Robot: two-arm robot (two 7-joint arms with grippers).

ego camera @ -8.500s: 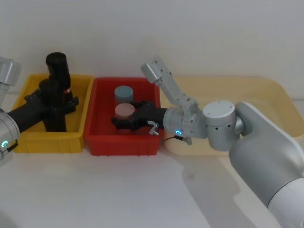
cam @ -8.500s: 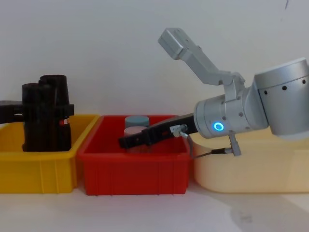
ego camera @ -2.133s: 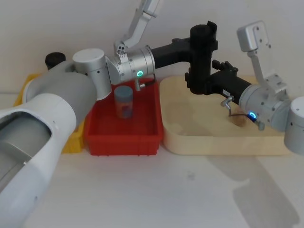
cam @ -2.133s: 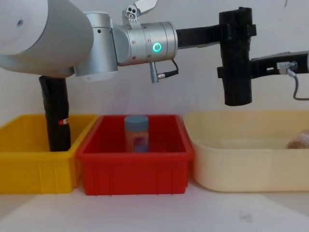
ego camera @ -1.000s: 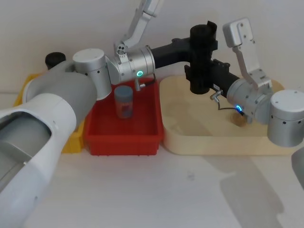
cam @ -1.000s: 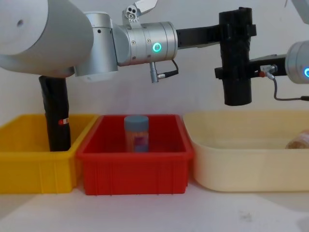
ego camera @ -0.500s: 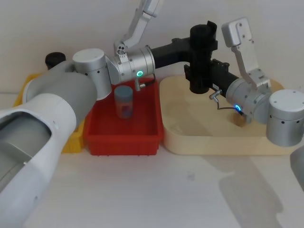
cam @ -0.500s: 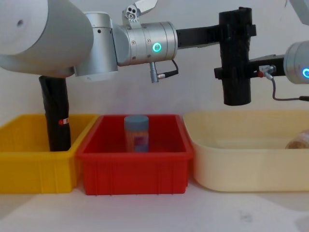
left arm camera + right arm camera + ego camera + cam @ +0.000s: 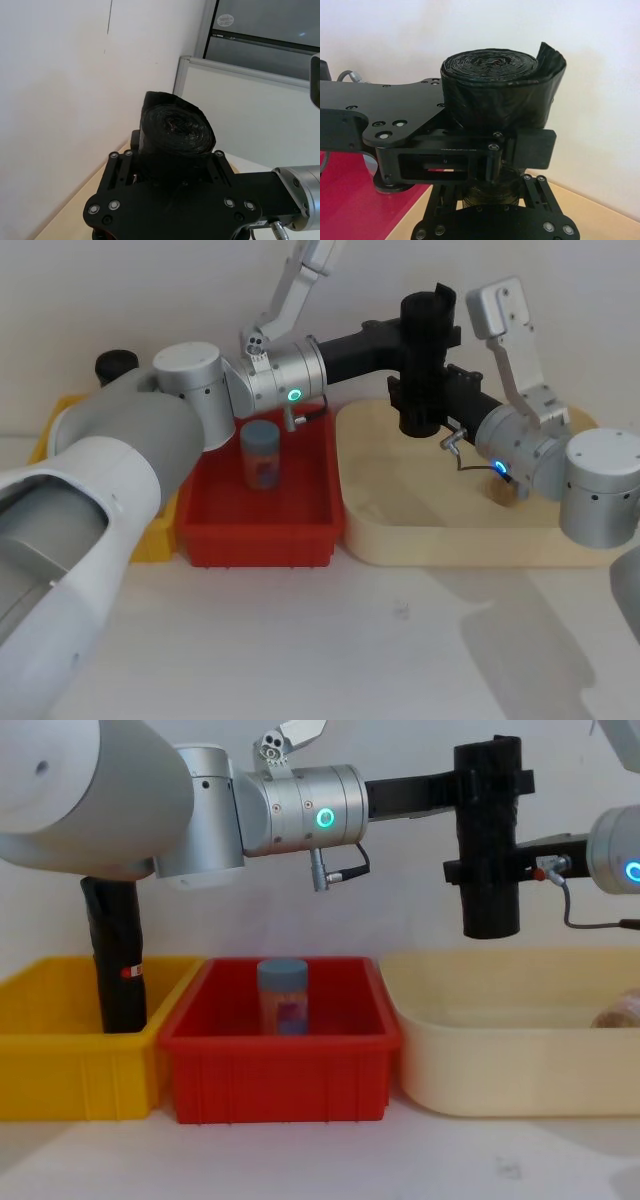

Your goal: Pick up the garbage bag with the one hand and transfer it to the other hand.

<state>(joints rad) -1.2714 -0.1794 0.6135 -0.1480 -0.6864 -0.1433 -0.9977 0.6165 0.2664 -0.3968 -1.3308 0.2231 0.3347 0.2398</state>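
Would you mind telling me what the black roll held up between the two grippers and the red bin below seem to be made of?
The garbage bag looks like thin, slightly glossy black plastic film: its end shows tightly wound layers and its side is crinkled. The left gripper and right gripper both clamp it. The red bin looks like rigid moulded plastic, smooth with a slight sheen, given its ribbed walls and thick rim.

A yellow bin (image 9: 75, 1065) held an upright black roll (image 9: 118, 965) with a red-and-white tag. Beside it, a red bin (image 9: 280, 1075) held a blue-lidded jar (image 9: 283, 997). A cream tray (image 9: 510, 1060) sat on the right, a brownish object (image 9: 615, 1012) inside.
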